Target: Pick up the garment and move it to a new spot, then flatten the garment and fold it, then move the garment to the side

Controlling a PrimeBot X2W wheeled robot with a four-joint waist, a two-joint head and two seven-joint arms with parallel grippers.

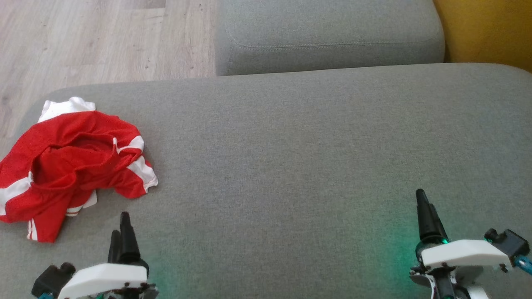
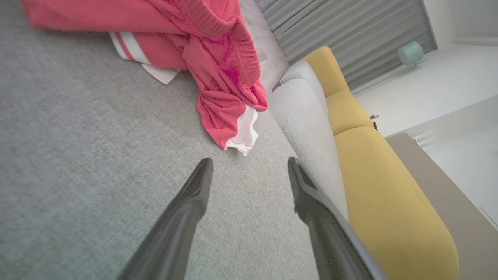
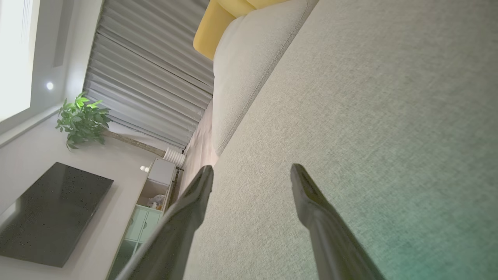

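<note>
**Item:** red, white-striped garment [image 1: 75, 162], crumpled in a heap at the robot's left end of the grey seat cushion [image 1: 291, 166].

**Progress:** apparently nothing begun (pickup, flattening, folding and setting aside all remain).

**Left gripper** [image 2: 249, 162]: jaws spread wide, holding nothing; near the heap, not touching it.

**Right gripper** [image 3: 252, 168]: jaws spread wide, holding nothing; well apart from it.

**Surroundings:** grey back cushion [image 1: 328, 37], yellow cushion [image 1: 486, 29], wooden floor [image 1: 104, 37].

**Obstructions:** none apparent between left gripper and heap.

One garment [image 1: 79, 162]. Two pincers, the left pincer [image 2: 249, 163] and the right pincer [image 3: 252, 169], each with two fingers [image 2: 186, 217]. Two grey cushions: one big cushion [image 1: 311, 166], one small cushion [image 1: 332, 37]. Yellow cushions [image 2: 389, 202], number unclear. One plant [image 3: 81, 118], one screen [image 3: 50, 210], one cabinet [image 3: 151, 202].
</note>
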